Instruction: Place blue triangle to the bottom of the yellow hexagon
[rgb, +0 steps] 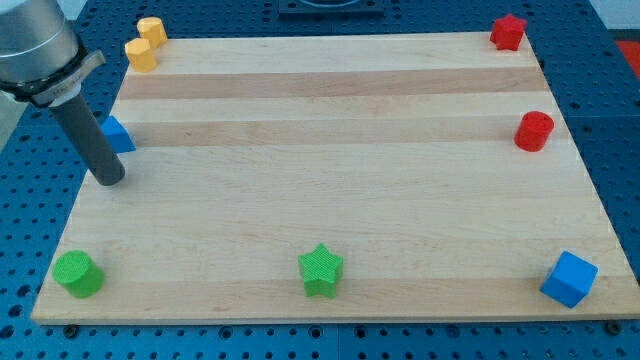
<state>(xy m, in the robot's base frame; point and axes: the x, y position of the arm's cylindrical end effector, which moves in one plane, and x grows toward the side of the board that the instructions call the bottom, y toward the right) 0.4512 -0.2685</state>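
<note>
The blue triangle (119, 134) lies at the board's left edge, partly hidden behind my rod. My tip (108, 181) rests on the board just below and slightly left of it, close to touching. The yellow hexagon (141, 54) sits at the board's top left corner, above the blue triangle. A second yellow block (152, 30) sits just above and right of the hexagon; its shape is unclear.
A red star (508, 32) is at the top right corner and a red cylinder (534, 131) at the right edge. A blue cube (569, 278) is at the bottom right, a green star (321, 270) at bottom centre, a green cylinder (77, 273) at bottom left.
</note>
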